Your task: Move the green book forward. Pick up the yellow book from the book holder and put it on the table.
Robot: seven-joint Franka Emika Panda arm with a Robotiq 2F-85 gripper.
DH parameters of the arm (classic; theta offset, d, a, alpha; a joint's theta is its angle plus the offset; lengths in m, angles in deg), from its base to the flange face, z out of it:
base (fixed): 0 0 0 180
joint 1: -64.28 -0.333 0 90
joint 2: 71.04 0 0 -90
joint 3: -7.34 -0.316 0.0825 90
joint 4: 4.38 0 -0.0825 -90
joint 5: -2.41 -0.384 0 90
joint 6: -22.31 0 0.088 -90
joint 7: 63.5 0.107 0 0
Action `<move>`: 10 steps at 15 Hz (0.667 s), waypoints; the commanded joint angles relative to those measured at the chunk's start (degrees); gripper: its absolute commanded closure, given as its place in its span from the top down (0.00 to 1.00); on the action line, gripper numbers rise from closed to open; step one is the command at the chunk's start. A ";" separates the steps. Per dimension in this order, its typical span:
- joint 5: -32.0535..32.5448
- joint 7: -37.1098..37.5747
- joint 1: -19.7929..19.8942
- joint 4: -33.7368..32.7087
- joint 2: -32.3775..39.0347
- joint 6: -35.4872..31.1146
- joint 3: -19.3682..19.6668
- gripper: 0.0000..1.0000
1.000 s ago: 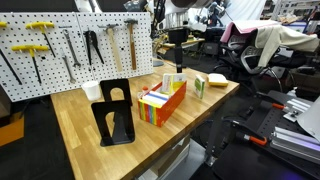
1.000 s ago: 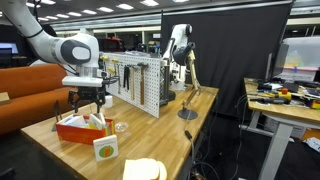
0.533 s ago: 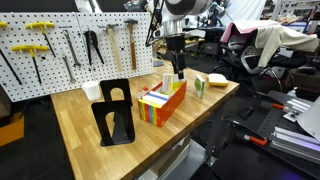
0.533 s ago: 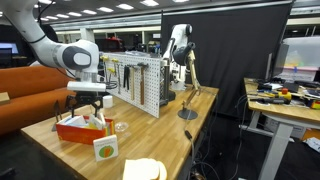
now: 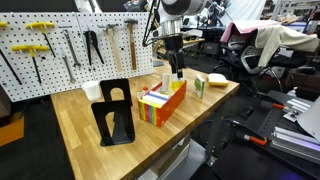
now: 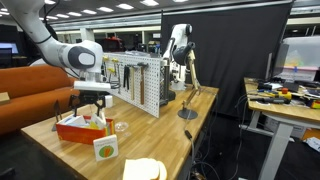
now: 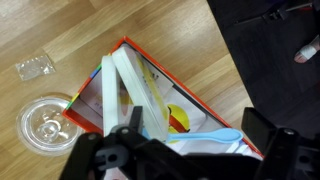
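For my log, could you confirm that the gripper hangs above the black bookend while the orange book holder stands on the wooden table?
Not quite: the gripper hangs above the orange book holder, not the black bookend, which stands beside it, as an exterior view shows. The book holder does stand on the wooden table.

A black bookend point(image 5: 116, 137) stands near a white pegboard point(image 5: 55, 64).
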 commanded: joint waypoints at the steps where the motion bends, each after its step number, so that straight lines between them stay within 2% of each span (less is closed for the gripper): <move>1: -0.31 -2.40 1.28 -1.90 1.56 2.61 -1.24 1.00; 10: -0.68 -3.83 1.42 -1.08 0.92 5.45 -1.09 1.00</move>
